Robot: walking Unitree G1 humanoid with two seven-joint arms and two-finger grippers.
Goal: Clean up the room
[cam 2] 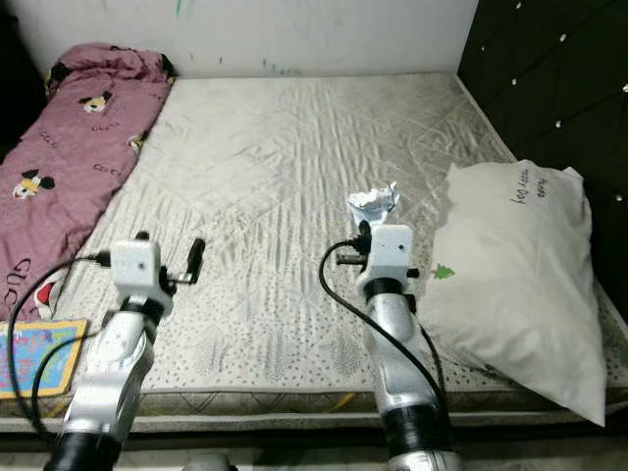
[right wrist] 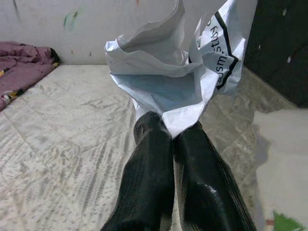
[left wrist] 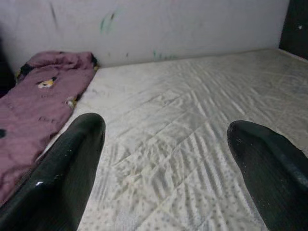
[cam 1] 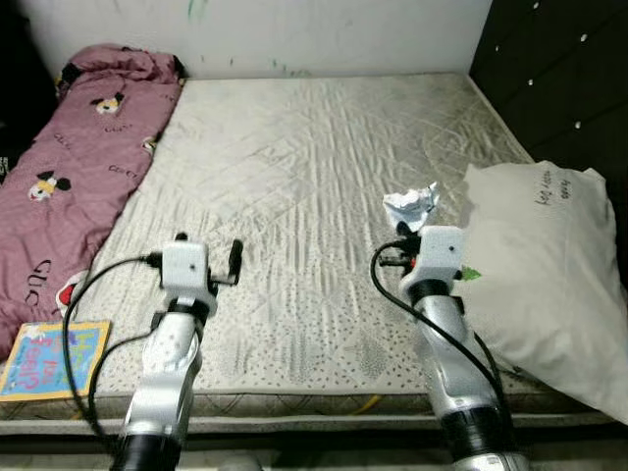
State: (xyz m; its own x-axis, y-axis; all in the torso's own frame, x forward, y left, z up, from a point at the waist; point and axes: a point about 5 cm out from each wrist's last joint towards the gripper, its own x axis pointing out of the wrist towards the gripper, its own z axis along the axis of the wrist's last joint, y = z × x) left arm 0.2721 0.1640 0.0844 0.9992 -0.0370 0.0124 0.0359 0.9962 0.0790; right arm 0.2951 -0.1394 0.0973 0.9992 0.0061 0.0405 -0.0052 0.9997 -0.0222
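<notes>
A crumpled white paper [cam 1: 412, 206] with black print is pinched between the two black fingers [right wrist: 154, 178] of my right gripper [right wrist: 172, 134], which is shut on it above the bare quilted mattress [cam 1: 314, 177], right of centre. The same crumpled paper [right wrist: 178, 72] rises just past the fingertips in the right wrist view. My left gripper [cam 1: 208, 257] hovers over the mattress's front left part, open, with nothing between its fingers [left wrist: 72, 163].
A white pillow [cam 1: 549, 265] lies at the mattress's right edge, close to my right arm. A pink cartoon-print blanket [cam 1: 78, 167] runs along the left side. A colourful book [cam 1: 54, 358] sits at the front left corner. A dark padded headboard [cam 1: 559, 69] stands at right.
</notes>
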